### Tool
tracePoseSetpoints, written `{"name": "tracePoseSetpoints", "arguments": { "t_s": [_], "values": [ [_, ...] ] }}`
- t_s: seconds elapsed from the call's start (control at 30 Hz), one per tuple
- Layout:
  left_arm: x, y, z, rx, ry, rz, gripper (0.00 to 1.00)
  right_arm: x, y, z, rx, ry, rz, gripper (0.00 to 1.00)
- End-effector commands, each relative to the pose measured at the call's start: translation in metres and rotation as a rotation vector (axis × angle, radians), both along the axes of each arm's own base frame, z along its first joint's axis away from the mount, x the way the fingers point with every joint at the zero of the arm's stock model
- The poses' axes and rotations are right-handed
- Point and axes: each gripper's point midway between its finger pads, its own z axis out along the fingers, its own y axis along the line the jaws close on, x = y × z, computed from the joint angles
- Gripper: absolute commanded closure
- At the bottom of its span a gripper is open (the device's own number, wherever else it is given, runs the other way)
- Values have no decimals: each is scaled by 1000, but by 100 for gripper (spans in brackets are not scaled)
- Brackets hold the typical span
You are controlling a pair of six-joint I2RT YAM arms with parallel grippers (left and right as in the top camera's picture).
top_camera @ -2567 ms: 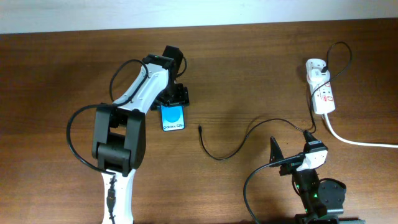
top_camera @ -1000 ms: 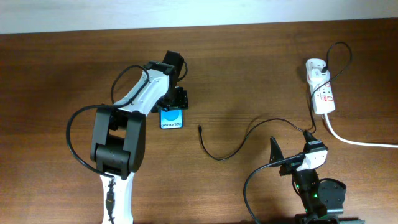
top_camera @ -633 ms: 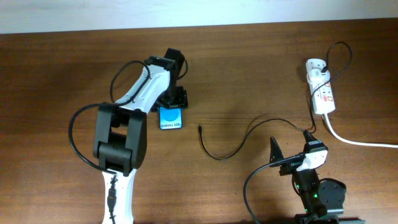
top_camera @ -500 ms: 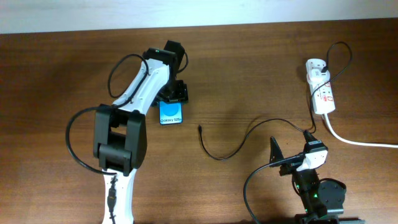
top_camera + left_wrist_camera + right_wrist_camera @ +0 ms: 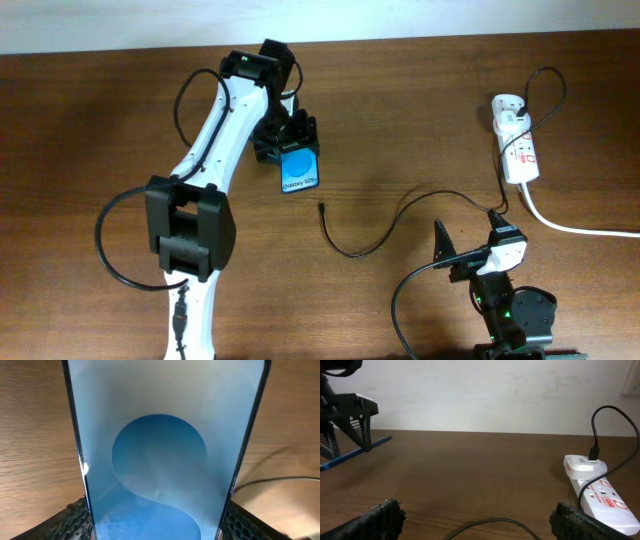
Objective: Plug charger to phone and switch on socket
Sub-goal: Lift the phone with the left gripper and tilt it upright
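My left gripper (image 5: 290, 140) is shut on the phone (image 5: 299, 172), gripping its far end; the blue screen faces up with the dark text toward the front. In the left wrist view the phone (image 5: 160, 435) fills the frame between my fingers (image 5: 157, 522). In the right wrist view the phone (image 5: 355, 454) looks tilted, one end raised. The charger's black plug (image 5: 322, 207) lies on the table just front-right of the phone, and its cable (image 5: 400, 215) loops right to the white socket (image 5: 517, 150) at the far right. My right gripper (image 5: 468, 242) is open and empty near the front, above the cable (image 5: 490, 522).
The socket (image 5: 597, 492) carries a white adapter at its far end, and its thick white cord (image 5: 580, 228) runs off the right edge. A pale wall bounds the table's far side. The left arm stretches from the front left across the table.
My left gripper has swung right and slightly toward the back with the phone, turning it so its free end now lies closer to the charger plug. The right arm and cable have not moved.
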Motion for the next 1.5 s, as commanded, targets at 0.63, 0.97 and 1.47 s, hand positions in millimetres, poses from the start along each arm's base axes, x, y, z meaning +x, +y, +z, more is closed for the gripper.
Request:
{"name": "tracePoseSetpoints", "arguments": {
  "t_s": [0.63, 0.97, 1.47],
  "values": [
    [12, -28, 91, -743, 141, 110, 26, 0, 1, -3, -7, 4, 4, 2],
    [9, -39, 121, -925, 183, 100, 26, 0, 1, -3, -7, 4, 4, 2],
    [14, -30, 138, -1030, 191, 121, 25, 0, 1, -3, -7, 4, 4, 1]
  ]
}}
